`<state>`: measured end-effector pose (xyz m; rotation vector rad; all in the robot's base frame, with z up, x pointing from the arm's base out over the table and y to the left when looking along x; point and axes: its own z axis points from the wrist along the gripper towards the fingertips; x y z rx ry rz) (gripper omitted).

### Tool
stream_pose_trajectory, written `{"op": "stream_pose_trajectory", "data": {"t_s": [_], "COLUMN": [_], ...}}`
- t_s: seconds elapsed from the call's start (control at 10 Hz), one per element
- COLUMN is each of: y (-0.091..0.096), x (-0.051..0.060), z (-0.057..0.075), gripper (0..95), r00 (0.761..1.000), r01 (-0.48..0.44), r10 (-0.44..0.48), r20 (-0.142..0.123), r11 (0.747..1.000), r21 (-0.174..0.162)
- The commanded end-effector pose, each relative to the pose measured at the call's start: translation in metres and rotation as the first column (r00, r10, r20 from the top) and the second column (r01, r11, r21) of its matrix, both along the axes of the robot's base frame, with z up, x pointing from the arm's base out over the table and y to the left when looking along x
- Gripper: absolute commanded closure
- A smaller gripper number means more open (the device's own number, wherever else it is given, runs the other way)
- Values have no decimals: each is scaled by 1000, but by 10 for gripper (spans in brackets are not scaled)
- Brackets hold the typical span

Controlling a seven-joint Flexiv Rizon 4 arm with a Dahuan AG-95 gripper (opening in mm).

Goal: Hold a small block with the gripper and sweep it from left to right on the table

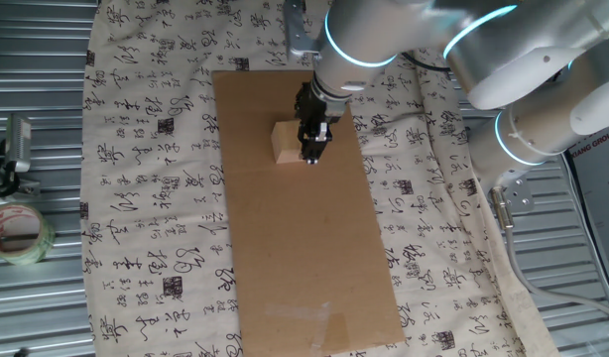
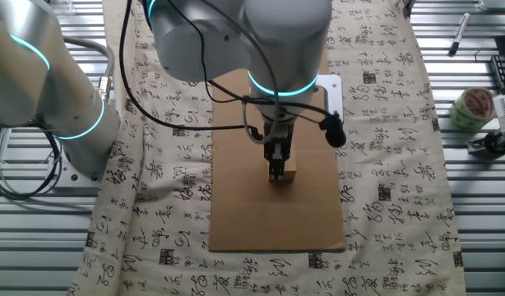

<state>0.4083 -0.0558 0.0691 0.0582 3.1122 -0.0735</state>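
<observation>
The small block [image 1: 285, 142], a pale tan wooden cube, sits on the brown cardboard sheet [image 1: 304, 258] of the table, on its far half. The black gripper [image 1: 312, 155] points straight down with its tips above the cardboard, close against the block's right side in this view. In the other fixed view the gripper [image 2: 276, 171] stands just left of the block [image 2: 289, 174]. The fingers look narrow and close together. Whether they pinch the block's edge or only touch it does not show.
The cream calligraphy cloth [image 1: 156, 198] surrounds the cardboard. A roll of tape [image 1: 17, 233] and a small device [image 1: 12, 149] lie on the corrugated metal at the left. A strip of clear tape [image 1: 314, 317] is on the cardboard's near end. The arm's grey links [image 1: 543, 59] fill the upper right.
</observation>
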Motion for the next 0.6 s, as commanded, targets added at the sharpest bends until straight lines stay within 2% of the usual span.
{"op": "stream_pose_trajectory", "data": {"t_s": [0.1,0.6], "y": [0,0], "x": [0,0], "z": [0,0], "gripper": [190,190], "r00": [1000,999], "r01": [-20,-40], "r10": [20,40], "r20": [-8,-5], "r11": [1000,999], "r21": [14,19]}}
